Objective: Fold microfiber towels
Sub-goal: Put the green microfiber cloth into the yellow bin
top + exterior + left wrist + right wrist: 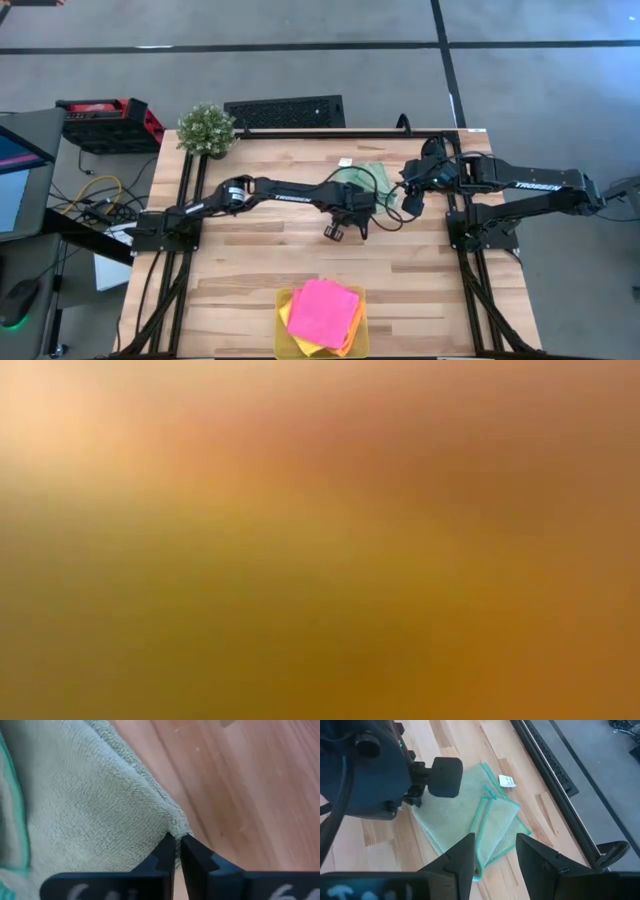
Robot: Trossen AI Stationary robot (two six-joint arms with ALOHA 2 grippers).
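We've got the left tool [177,851] pinching a corner of the pale green towel [90,805] up around 1 o'clock on the bench [250,250], probably to fold it over. The right tool [495,852] hovers spread, well above and to the right of it.

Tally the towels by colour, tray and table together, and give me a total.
hot pink towel: 1, on top of the pile in the tray
orange towel: 1, edge showing under the pink
yellow towel: 1, edge showing under the pink
pale green towel: 1, on the table
Total: 4
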